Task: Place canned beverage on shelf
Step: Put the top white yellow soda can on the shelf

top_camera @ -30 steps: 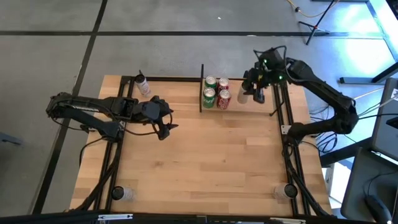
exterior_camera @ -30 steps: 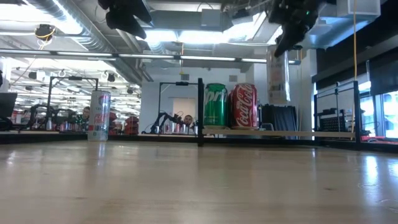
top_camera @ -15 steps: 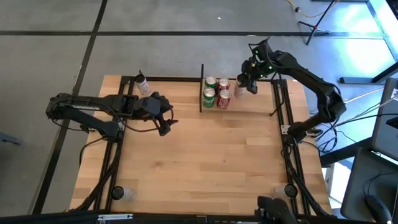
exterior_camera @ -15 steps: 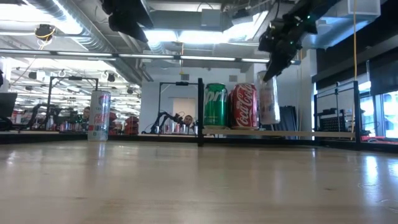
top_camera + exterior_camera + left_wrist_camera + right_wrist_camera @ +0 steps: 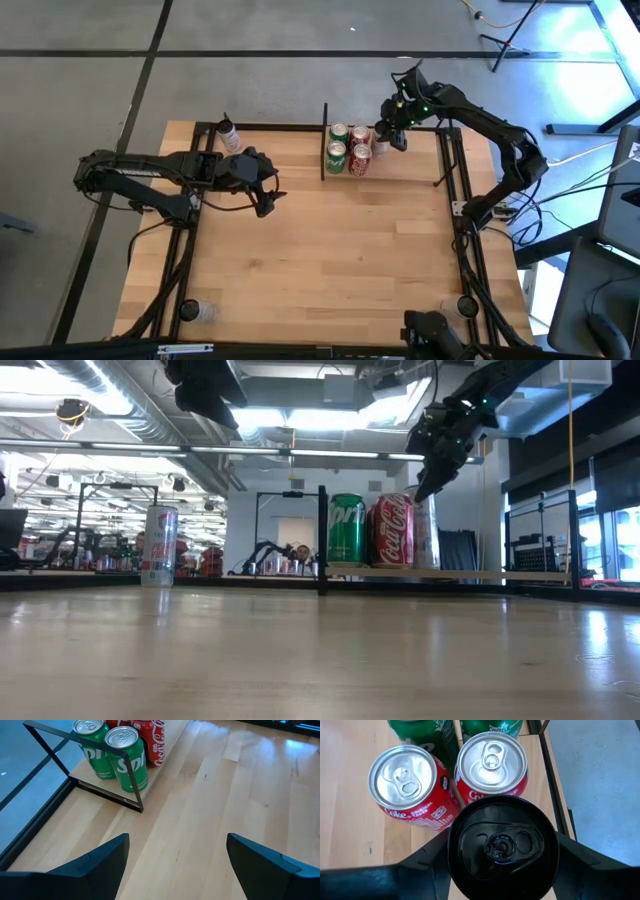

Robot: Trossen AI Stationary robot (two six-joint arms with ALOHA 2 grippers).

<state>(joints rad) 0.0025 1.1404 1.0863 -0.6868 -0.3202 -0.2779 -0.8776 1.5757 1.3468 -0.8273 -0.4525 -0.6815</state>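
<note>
My right gripper (image 5: 386, 138) is over the shelf (image 5: 480, 574) at the table's far side, opening around a slim pale can with a black top (image 5: 501, 845). That can (image 5: 426, 530) stands upright just right of two red Coca-Cola cans (image 5: 360, 158) and two green Sprite cans (image 5: 337, 152) on the shelf board. Its base looks level with the board. My left gripper (image 5: 268, 200) hangs open above the table left of the middle, its fingers (image 5: 100, 865) wide apart over bare wood. My right gripper is letting go of the black-topped can at two opposite sides of its upper wall (image 5: 451, 862), just below the rim. The fingers (image 5: 580, 862) slant down on it from above and from the table's right. The can is upright; its base (image 5: 426, 565) appears to meet the shelf board.
Another slim white can (image 5: 228, 135) stands alone near the table's far left corner (image 5: 160, 545). Thin black rods (image 5: 324, 140) frame the shelf, which has free board (image 5: 420, 160) to the right of the cans. The wide wooden tabletop (image 5: 330, 260) lies open in front.
My right gripper has gone down and toward the table's left along the shelf with the can. The can has stayed upright and come from above the shelf to a spot right beside the red cans, at the board's level.
</note>
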